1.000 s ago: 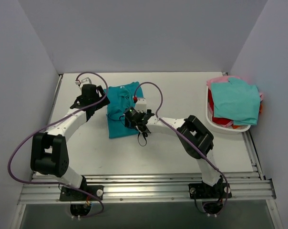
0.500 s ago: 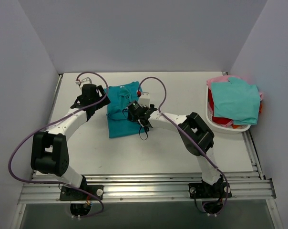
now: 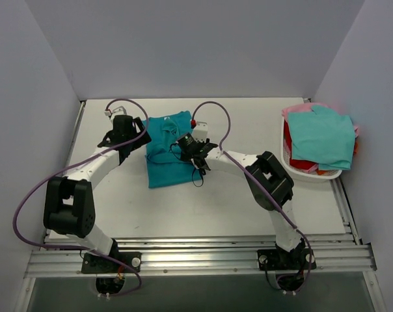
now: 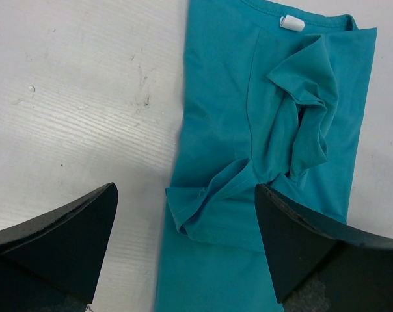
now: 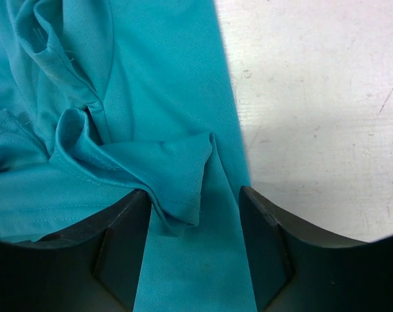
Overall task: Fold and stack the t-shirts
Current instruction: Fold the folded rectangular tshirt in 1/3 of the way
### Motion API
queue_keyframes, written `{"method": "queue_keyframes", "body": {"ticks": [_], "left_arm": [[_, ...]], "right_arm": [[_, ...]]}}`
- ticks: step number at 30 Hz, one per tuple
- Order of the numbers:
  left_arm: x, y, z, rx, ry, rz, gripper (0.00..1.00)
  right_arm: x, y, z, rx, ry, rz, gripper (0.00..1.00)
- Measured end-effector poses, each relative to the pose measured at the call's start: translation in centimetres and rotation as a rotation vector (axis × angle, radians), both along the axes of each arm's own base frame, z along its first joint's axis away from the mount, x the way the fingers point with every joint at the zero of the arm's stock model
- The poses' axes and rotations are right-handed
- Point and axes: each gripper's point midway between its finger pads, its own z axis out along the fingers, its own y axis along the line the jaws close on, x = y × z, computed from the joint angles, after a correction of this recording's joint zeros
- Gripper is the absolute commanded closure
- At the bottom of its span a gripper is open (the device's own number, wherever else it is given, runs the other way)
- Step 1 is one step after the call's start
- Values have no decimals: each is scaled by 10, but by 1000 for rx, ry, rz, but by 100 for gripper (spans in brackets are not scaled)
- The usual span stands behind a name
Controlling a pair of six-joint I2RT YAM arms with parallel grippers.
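A deep teal-blue t-shirt [image 3: 162, 162] lies on the table, folded lengthwise, with bunched sleeves in its middle. My left gripper [image 3: 139, 138] is open over the shirt's left edge. In the left wrist view its gripper [image 4: 187, 260] straddles that edge and a sleeve fold [image 4: 203, 201], above the cloth [image 4: 268, 130]. My right gripper [image 3: 185, 147] is open at the shirt's right edge. In the right wrist view its gripper [image 5: 193, 253] has a sleeve hem [image 5: 177, 175] lying between the jaws, not pinched. An aqua-green shirt [image 3: 323, 138], a red one [image 3: 300, 164] and a pink one [image 3: 294, 109] lie in a basket.
The white plastic basket [image 3: 313, 175] stands at the right edge of the table. Grey walls close in the table at the left, back and right. The right arm's purple cable [image 3: 213, 114] loops above the shirt's far right corner.
My right gripper has moved toward the far side along the shirt's right edge. The left arm has stayed still. The shirt lies as before.
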Motion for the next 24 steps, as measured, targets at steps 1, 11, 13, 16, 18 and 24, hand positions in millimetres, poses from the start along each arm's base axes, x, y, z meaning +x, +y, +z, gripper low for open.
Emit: {"method": "queue_keyframes", "body": {"ticks": [1,11,13,16,18,24], "left_arm": [[0,0,-1,0,1,0,5],[1,0,0,-1,-4,0,5],[1,0,0,-1,-4,0,5],[1,0,0,-1,-4,0,5],[1,0,0,-1,-3,0,5],[2,0,-3,0,2,2,5]], "right_arm": [[1,1,1,3,-2,1,55],[4,8,8,24,-9,13,70],[5,9,9,27,-12,14,72],[5,10,11,31,-13,17,82],[6,11,11,33,-13,19,91],[10,11,0,23,1,20,100]]}}
